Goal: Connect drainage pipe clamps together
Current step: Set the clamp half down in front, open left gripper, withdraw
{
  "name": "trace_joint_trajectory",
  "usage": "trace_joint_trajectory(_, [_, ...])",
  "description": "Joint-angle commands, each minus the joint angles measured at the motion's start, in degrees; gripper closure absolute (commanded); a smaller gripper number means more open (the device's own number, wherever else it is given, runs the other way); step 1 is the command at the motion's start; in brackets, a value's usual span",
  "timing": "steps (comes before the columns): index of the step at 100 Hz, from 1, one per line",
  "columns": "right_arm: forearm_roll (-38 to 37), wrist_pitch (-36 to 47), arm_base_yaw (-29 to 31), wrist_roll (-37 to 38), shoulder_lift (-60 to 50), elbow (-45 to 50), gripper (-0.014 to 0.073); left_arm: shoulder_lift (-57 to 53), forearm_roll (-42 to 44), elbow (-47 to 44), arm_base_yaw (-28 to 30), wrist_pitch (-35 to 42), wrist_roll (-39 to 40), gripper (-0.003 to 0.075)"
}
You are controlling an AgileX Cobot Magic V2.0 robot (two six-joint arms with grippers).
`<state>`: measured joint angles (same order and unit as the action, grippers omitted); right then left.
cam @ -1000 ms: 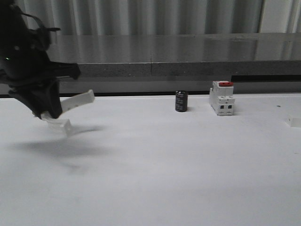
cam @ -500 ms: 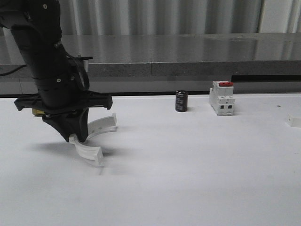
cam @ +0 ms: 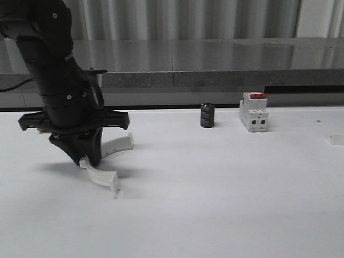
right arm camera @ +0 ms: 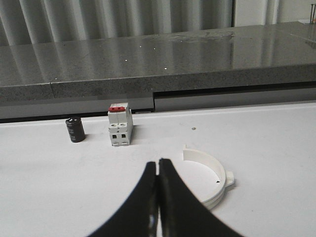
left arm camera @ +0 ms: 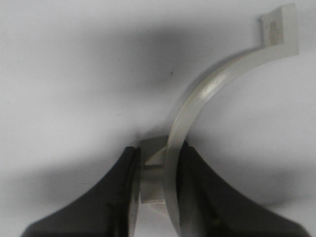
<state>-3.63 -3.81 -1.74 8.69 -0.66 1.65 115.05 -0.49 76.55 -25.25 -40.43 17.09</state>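
Note:
My left gripper point(cam: 89, 157) is shut on one white drainage pipe clamp point(cam: 110, 161), a half-ring gripped at its middle tab. The clamp's lower end sits at or just above the white table, on the left side. In the left wrist view the clamp point(left arm camera: 207, 94) curves away from between the black fingers point(left arm camera: 113, 202) of the left gripper point(left arm camera: 159, 180). The second clamp point(right arm camera: 213, 173) lies flat on the table, just beside my right gripper point(right arm camera: 158, 165), which is shut on nothing.
A white breaker with a red top point(cam: 253, 111) and a small black cylinder point(cam: 207, 115) stand at the table's back edge, seen again as the breaker point(right arm camera: 120, 124) and cylinder point(right arm camera: 75, 129). A grey ledge point(cam: 215, 59) runs behind. A white piece point(cam: 336, 140) shows at the right edge.
The left arm has swung right and down with the clamp over the last second, then nearly settled; the clamp now hangs lowest, close to the table.

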Motion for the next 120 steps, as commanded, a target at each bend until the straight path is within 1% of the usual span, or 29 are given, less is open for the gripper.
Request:
trace_joint_trajectory(1, [0.17,4.68,0.32,-0.28,-0.98,-1.13,0.0661,-2.82,-0.06,1.52,-0.47,1.57,0.58,0.0554])
trace_joint_trajectory(13, [0.17,4.68,0.32,-0.28,-0.98,-1.13,0.0661,-2.82,-0.06,1.52,-0.47,1.57,0.58,0.0332])
trace_joint_trajectory(18, [0.17,4.68,0.32,-0.28,-0.98,-1.13,0.0661,-2.82,-0.06,1.52,-0.47,1.57,0.58,0.0258])
trace_joint_trajectory(23, [0.17,4.68,0.32,-0.28,-0.98,-1.13,0.0661,-2.82,-0.06,1.52,-0.47,1.57,0.58,0.0207])
trace_joint_trajectory(27, [0.17,4.68,0.32,-0.28,-0.98,-1.13,0.0661,-2.95,-0.06,1.52,-0.47,1.77,0.58,0.0185])
trace_joint_trajectory(40, [0.17,4.68,0.32,-0.28,-0.98,-1.13,0.0661,-4.74,0.49,1.52,-0.47,2.76,-0.06,0.0188])
trace_joint_trajectory(53, [0.17,4.68,0.32,-0.28,-0.98,-1.13,0.0661,-9.09,0.49,1.52,-0.11,4.39,-1.34,0.0188])
trace_joint_trajectory(68, [0.17,4.68,0.32,-0.28,-0.98,-1.13,0.0661,-15.59,0.49,0.69,2.61,4.95,-3.77,0.0188])
trace_joint_trajectory(82, [0.17,4.68,0.32,-0.28,-0.98,-1.13,0.0661,-23.30,0.49,-3.27,7.94,5.04,-6.40,0.0188])
trace_joint_trajectory(103, [0.17,4.68,0.32,-0.28,-0.98,-1.13,0.0661,-38.16,-0.87,-14.04,17.81,5.73,-10.46,0.0188])
trace_joint_trajectory(120, [0.17,4.68,0.32,-0.28,-0.98,-1.13,0.0661,-50.75,-1.09,-22.56,23.33,6.61,-10.56,0.0188])
